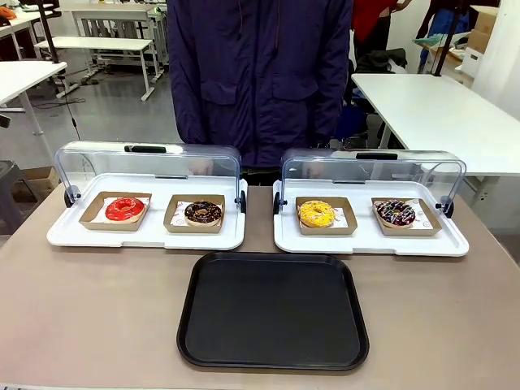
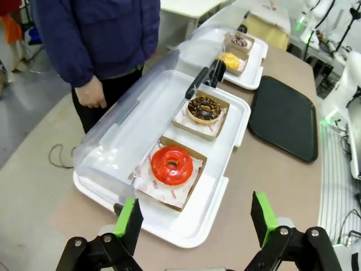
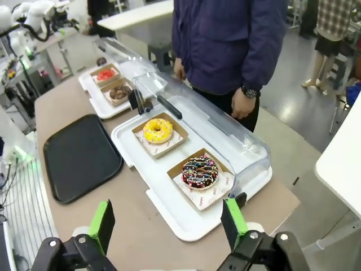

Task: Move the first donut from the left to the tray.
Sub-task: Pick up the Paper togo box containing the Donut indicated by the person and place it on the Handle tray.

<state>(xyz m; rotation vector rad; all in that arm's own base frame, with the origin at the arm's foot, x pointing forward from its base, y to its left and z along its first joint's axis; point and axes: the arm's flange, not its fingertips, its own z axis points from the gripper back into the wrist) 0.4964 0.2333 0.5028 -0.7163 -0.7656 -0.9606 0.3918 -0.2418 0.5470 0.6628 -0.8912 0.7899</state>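
The red-glazed donut [image 1: 124, 209] sits in its shallow brown holder at the left end of the left white tray [image 1: 73, 236], whose clear lid is swung back. In the left wrist view the red donut [image 2: 171, 165] lies ahead of my open left gripper [image 2: 194, 219], which hovers off the tray's near corner. The black tray [image 1: 273, 309] lies bare at the table's front middle; it is also the black tray [image 2: 284, 116] and the black tray [image 3: 80, 156]. My right gripper [image 3: 169, 223] is open above the table edge near the right white tray [image 3: 169, 217].
A chocolate donut [image 1: 203, 213] shares the left white tray. A yellow donut [image 1: 317, 214] and a sprinkled dark donut [image 1: 396, 213] sit in the right white tray. Both clear lids [image 1: 146, 158] stand open at the back. A person [image 1: 260, 73] stands at the far side.
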